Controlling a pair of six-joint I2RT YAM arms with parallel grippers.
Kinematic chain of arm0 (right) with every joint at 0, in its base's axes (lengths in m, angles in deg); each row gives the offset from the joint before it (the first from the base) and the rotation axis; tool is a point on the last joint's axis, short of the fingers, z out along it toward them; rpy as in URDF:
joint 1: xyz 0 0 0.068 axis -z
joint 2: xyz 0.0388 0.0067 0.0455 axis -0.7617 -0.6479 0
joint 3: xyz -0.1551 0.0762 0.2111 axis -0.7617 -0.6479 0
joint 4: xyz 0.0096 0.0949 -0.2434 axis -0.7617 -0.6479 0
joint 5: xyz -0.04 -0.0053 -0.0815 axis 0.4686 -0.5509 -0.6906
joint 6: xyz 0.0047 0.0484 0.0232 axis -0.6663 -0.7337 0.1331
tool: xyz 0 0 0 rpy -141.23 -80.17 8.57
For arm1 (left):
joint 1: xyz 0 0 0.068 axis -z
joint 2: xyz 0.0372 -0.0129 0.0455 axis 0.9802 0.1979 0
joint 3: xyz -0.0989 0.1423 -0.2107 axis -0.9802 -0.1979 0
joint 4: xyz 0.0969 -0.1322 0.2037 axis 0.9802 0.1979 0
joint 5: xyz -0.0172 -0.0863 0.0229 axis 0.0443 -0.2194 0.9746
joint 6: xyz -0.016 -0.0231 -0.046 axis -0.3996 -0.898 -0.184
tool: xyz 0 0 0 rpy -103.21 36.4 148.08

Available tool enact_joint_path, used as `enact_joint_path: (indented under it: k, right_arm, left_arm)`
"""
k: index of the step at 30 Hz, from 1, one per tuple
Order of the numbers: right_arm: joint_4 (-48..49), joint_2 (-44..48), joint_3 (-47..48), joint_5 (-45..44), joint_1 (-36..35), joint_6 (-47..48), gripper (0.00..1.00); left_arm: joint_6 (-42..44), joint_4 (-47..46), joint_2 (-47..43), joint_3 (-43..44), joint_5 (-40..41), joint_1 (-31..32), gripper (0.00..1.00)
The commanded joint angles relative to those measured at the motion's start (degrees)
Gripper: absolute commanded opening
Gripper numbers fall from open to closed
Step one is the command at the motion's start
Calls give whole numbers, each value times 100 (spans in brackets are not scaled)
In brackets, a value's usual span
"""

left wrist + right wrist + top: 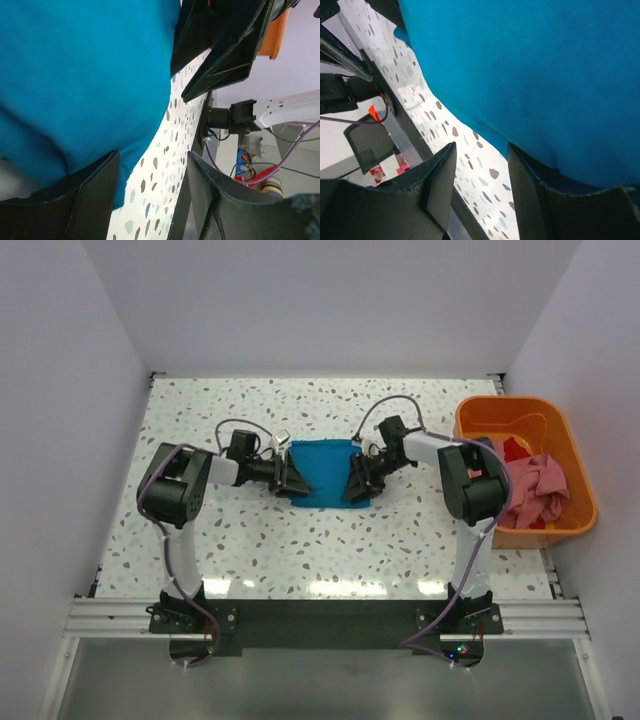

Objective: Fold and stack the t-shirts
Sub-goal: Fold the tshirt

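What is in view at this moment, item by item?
Teal t-shirt: one, teal-blue, folded flat at the middle of the table, between the two claws.
Pink cloth: crumpled, count unclear, in the tub.
Red cloth: partly hidden by the pink, count unclear, in the tub.
Tub: one, orange plastic, at the table's right edge.
Table: one, white with dark speckles.
Left arm, right arm: black and white, purple cables, bases at the near edge.
Left claw: black, open, at the shirt's left edge.
Right claw: black, open, at the shirt's right edge.
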Motion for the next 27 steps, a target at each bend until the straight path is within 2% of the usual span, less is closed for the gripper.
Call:
enact_joint_path:
  k: [1, 3, 7, 9, 10, 11, 13, 14, 15, 16, 17, 18, 22, 27]
  right_arm:
    - [-227, -153, 265, -770, 200, 557, 50]
    - [-359, -39, 475, -832, 209, 619, 50]
    - [-386, 776, 757, -1112, 148, 427, 53]
    - [-308, 1164, 845, -1428, -9, 347, 58]
    - [-229, 1349, 837, -1673, -98, 260, 59]
    - [-150, 1760, 811, -2407, -212, 259, 60]
    - [27, 2044, 740, -3332, -756, 433, 64]
    - [10, 2132, 757, -3920, -1158, 548, 64]
    - [10, 2142, 766, -4283, -1362, 645, 66]
    - [44, 2150, 749, -4512, -1521, 881, 67]
    - [88, 2098, 731, -4863, -1775, 953, 75]
    - [115, 2046, 731, -4953, -1864, 979, 80]
    - [27, 1554, 994, -5129, -1971, 1006, 81]
    - [-359, 579, 1758, -5271, -1979, 1103, 81]
  left_arm:
    - [-432, -627, -64, -101, 42, -232, 62]
    - [-292, -557, -441, -75, -2, -285, 63]
    - [716, 514, -1572, 127, 156, -522, 68]
    - [1157, 1023, -1996, 232, 532, -611, 70]
    - [1490, 1495, -2198, 259, 673, -724, 70]
    - [1623, 1674, -2566, 277, 1049, -786, 71]
    - [1913, 2123, -2902, 356, 1385, -1022, 73]
    - [1984, 2237, -3164, 382, 1613, -1102, 79]
    - [2055, 2473, -3289, 461, 1737, -1173, 85]
    - [2221, 2632, -3473, 531, 1851, -1304, 87]
    - [2379, 2816, -3553, 619, 2026, -1331, 92]
    - [2537, 3236, -3615, 837, 2132, -1358, 93]
    - [3083, 3767, -4053, 1085, 2371, -1402, 95]
    - [3251, 3961, -4581, 1007, 2371, -1402, 97]
